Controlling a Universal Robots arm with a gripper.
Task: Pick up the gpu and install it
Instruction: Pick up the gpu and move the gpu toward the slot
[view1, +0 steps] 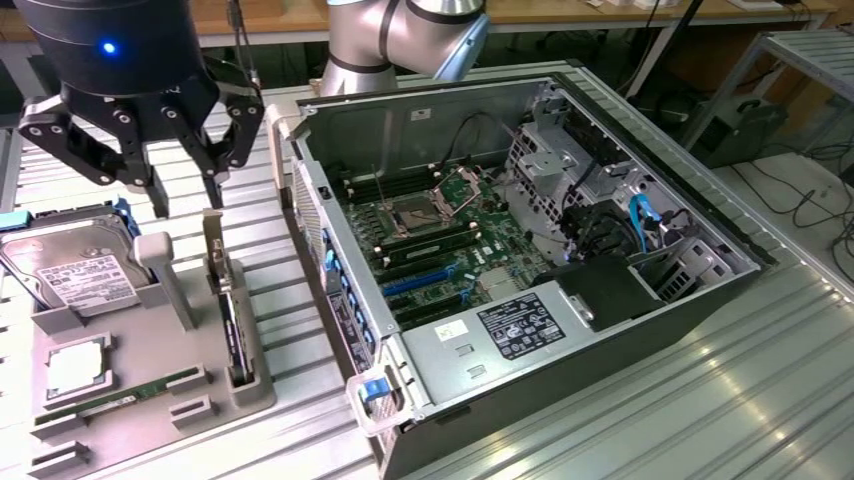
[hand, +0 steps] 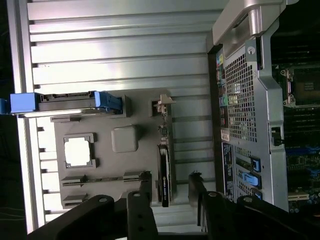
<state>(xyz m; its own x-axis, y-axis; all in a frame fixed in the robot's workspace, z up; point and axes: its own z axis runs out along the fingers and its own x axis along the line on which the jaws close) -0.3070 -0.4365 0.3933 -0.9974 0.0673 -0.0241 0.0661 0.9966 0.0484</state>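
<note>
The gpu (view1: 230, 305) stands on edge in a slot of the grey holder (view1: 150, 335), a thin dark card with its silver bracket toward the far end. In the wrist view the gpu (hand: 164, 167) runs as a narrow strip, its lower end lying between my two fingertips. My gripper (view1: 180, 190) hangs above the holder, over the card's bracket end, open with nothing between its fingers. From the wrist, the gripper (hand: 169, 194) straddles the card's line without touching it. The open computer case (view1: 534, 230) lies to the exterior view's right, motherboard (view1: 441, 225) exposed.
The holder also carries a silver hard drive (view1: 74, 265) in a blue bracket, a square CPU (view1: 78, 365) and a RAM stick (view1: 120, 395). Blue expansion slots (view1: 420, 280) sit low on the motherboard. The case wall (hand: 245, 100) stands close beside the holder on a ribbed metal table (view1: 694, 400).
</note>
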